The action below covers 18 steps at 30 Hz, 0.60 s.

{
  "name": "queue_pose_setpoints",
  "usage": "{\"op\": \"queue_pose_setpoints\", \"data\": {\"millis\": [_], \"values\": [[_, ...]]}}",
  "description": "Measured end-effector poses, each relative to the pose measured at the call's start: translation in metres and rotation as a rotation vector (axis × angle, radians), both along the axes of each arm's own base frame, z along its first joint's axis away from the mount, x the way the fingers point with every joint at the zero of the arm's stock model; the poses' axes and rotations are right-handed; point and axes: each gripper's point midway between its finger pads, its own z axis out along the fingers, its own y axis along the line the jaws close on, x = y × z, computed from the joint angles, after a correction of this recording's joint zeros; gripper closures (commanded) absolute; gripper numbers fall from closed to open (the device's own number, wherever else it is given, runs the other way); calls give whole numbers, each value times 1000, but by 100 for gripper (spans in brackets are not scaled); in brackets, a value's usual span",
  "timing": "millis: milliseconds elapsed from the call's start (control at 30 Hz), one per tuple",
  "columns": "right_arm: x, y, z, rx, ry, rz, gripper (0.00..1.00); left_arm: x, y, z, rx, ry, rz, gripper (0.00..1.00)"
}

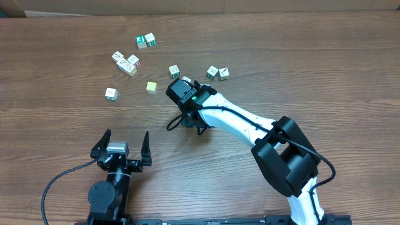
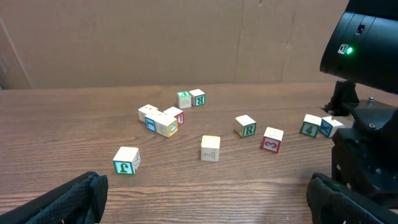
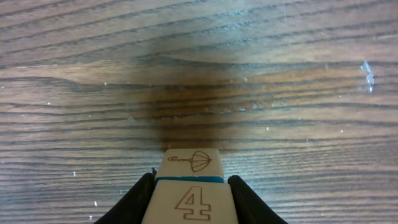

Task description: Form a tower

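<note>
In the right wrist view my right gripper [image 3: 191, 180] is shut on a pale wooden cube marked "4" [image 3: 193, 204], its black fingers [image 3: 134, 202] pressed against both sides. Directly beyond it, in line, a cube with an umbrella drawing [image 3: 190, 163] stands on the table, a blue edge between the two; together they make the tower [image 3: 191, 171]. From overhead the right gripper [image 1: 189, 117] points down at mid-table and hides the tower. My left gripper [image 1: 123, 145] rests near the front edge, open and holding nothing, as the left wrist view [image 2: 205, 202] also shows.
Loose picture cubes lie across the far table: a pair [image 1: 145, 41], a cluster [image 1: 127, 62], a single one [image 1: 111, 93], one [image 1: 174, 71], and two [image 1: 217, 73]. A plain yellow-green cube [image 1: 151, 87] sits among them. The right arm [image 2: 367, 124] fills the right of the left wrist view.
</note>
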Motion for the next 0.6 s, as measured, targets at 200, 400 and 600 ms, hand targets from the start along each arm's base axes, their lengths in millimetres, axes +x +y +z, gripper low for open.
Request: {"op": "queue_pose_setpoints", "data": {"millis": [200,400,600], "values": [[2,2,0,-2,-8,45,66,0,0,0,0,0,0,0],[3,3,1,-3,-12,61,66,0,0,0,0,0,0,1],[3,3,1,-3,-12,63,66,0,0,0,0,0,0,0]]}}
